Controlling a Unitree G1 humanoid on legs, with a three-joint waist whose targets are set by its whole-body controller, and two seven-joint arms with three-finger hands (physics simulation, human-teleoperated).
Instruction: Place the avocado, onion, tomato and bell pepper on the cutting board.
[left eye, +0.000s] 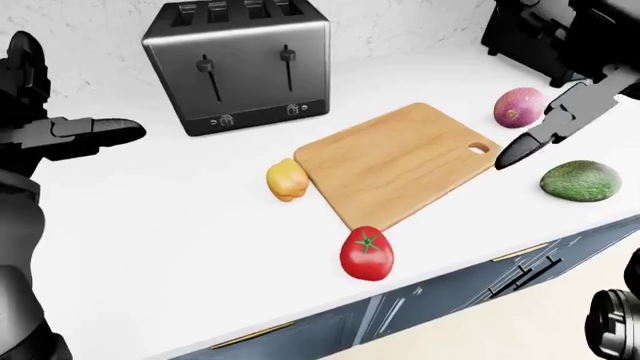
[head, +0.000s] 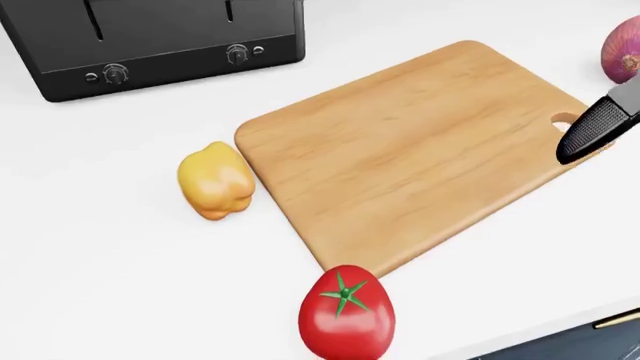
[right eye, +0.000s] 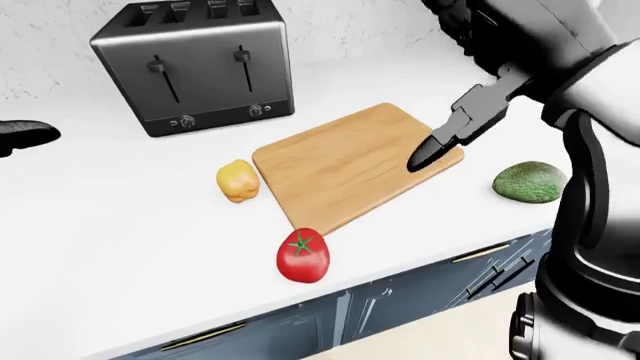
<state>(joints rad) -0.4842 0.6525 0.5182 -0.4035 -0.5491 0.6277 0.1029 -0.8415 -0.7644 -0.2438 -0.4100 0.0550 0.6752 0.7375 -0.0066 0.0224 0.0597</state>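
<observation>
Nearest the desk's front edge sits the tomato (left eye: 367, 254), touching the cutting board (left eye: 397, 162); avocado (left eye: 580, 181) right, pepper (left eye: 286, 178) left, onion (left eye: 519, 106) farther. Board bare. Right hand (left eye: 545, 132) released, left hand (left eye: 75, 133) released. Best: lower squarely over the avocado, then close.

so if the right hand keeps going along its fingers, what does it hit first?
Probably the cutting board: the right hand points down-left with open fingers toward the handle-hole corner. Its height above the board is unclear.

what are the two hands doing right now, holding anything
left hand: open, empty, raised at the view's left.
right hand: open, fingers extended, holding nothing.
</observation>
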